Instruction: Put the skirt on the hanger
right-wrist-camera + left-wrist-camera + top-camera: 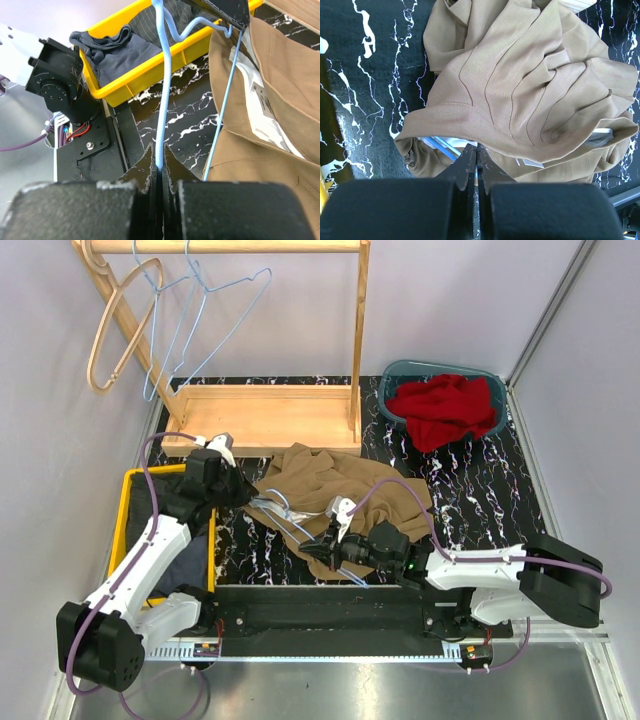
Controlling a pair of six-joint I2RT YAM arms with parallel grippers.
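The tan skirt (335,485) lies crumpled on the black marbled table, and it fills the left wrist view (530,85). A light-blue wire hanger (285,518) lies at its near-left edge, partly tucked inside the fabric. My left gripper (243,492) is at the skirt's left edge. Its jaws (477,152) are shut at the fabric's hem, above a thin blue stretch of the hanger. My right gripper (318,550) is shut on the hanger's wire (161,100) near the table's front edge. The skirt's white lining (260,105) shows behind it and to its left.
A wooden clothes rack (260,415) with several hangers stands at the back left. A teal basket (400,375) with red cloth is at the back right. A yellow bin (128,510) with dark clothes sits on the left, also in the right wrist view (150,70).
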